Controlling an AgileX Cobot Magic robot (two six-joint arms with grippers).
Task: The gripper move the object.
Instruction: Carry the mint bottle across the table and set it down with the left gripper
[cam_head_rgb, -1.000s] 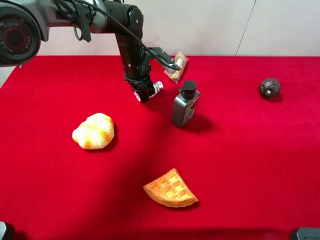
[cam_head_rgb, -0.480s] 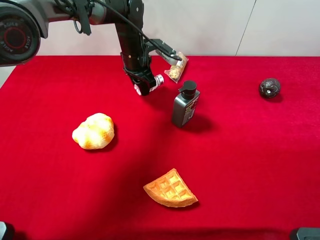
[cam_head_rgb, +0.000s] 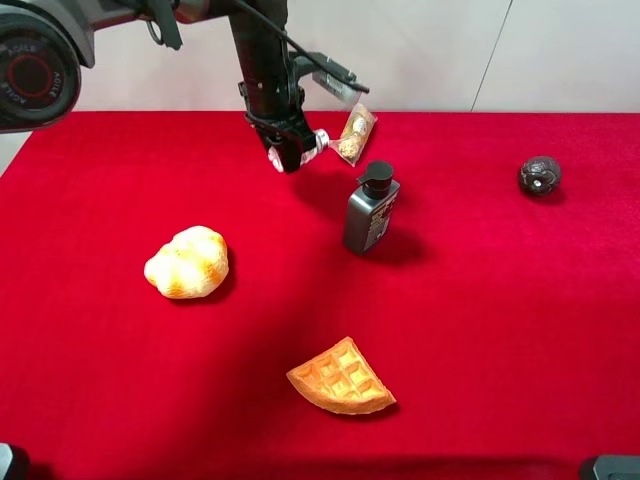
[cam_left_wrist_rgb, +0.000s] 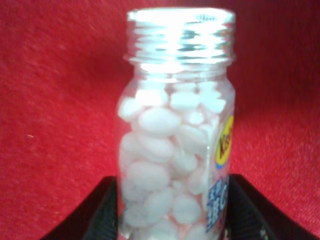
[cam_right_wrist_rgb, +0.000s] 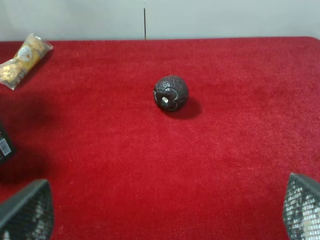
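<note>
The bottle (cam_left_wrist_rgb: 175, 145) is clamped low on its body by the left end effector (cam_head_rgb: 287, 156), cap outward. It is held in the air over the tabletop (cam_head_rgb: 500, 300), behind the pump bottle (cam_head_rgb: 371, 208) and to its left in the high view. That height is judged to be chosen so that a carry can clear the pump bottle without a knock. The right end effector (cam_right_wrist_rgb: 162, 215) is seen spread apart and empty, well to the pump bottle's right, presumably parked out of the way.
</note>
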